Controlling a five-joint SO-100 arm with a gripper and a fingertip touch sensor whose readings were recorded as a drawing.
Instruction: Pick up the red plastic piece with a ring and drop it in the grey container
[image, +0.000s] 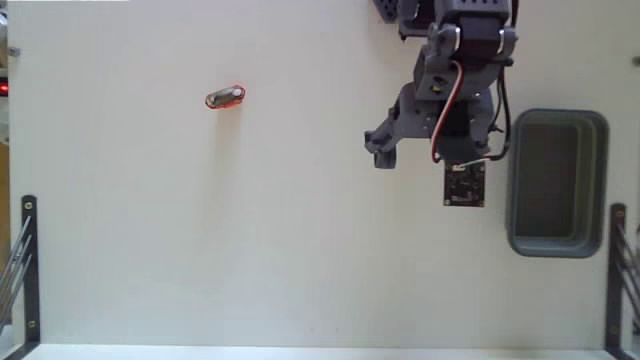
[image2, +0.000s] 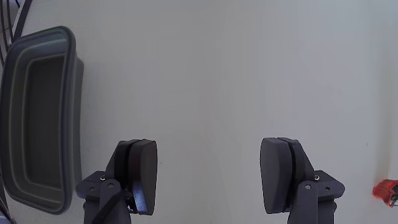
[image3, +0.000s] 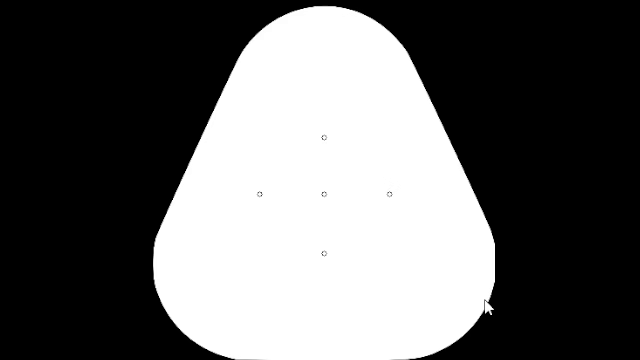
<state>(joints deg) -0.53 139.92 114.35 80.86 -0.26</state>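
A grey plastic robot arm (image: 440, 95) is seen in the fixed view, built of blocky printed segments, with a red wire (image: 446, 115) and a white one looped along its front. A small black square circuit board (image: 464, 184) is mounted at its end. In the wrist view the two-finger gripper (image2: 211, 171) is shown — dark grey, rounded pads (image2: 144, 171), with small screws at the finger bases.
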